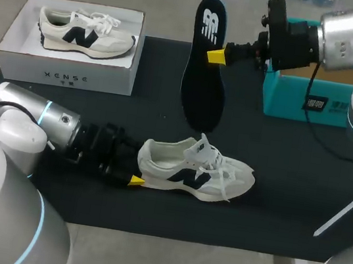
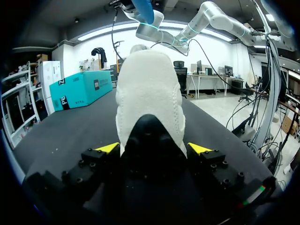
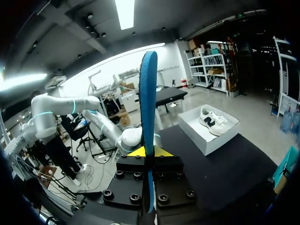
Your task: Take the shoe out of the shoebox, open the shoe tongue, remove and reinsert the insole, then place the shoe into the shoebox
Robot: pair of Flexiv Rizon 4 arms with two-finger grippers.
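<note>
Tabletop (image 1: 287,188): left pincer (image 2: 153,148) clamps shoe (image 1: 197,171); right pincer (image 3: 149,151) clamps insole (image 1: 203,89).

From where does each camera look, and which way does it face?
Head view: above and behind, looking down on the table; left arm and right arm show.
Left wrist view: on that wrist, facing past the left end effector, shut on the shoe.
Right wrist view: on that wrist, facing past the right end effector and insole toward the shoebox.
Shared: head and right wrist show the shoebox.
</note>
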